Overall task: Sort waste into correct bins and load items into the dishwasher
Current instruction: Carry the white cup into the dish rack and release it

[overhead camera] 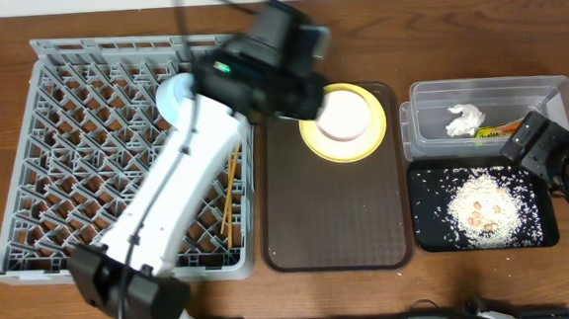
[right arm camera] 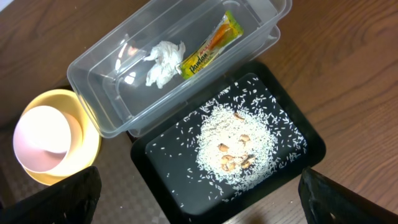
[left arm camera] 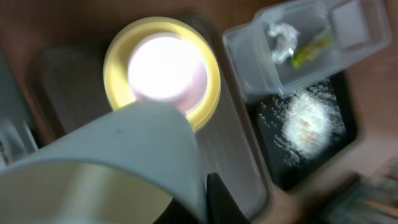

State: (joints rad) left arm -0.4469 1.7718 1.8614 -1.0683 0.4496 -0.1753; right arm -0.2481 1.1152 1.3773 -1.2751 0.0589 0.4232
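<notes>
left claw [left arm camera: 206,196] clamped on rim of a cup, looks like. cup sits over brown tray, not yet over grey rack [overhead camera: 87,162]. right claw [overhead camera: 529,143] jaws wide apart, far right by black tray [overhead camera: 430,195]. lefty's job imo

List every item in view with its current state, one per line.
left gripper: shut on the rim of a cup
light blue bowl: resting in the dish rack
right gripper: open, empty
white cup: upright on the yellow plate
yellow plate: flat on the brown tray
chopsticks: lying in the dish rack
clear container: holds napkin and wrapper
black tray: holds rice scraps
</notes>
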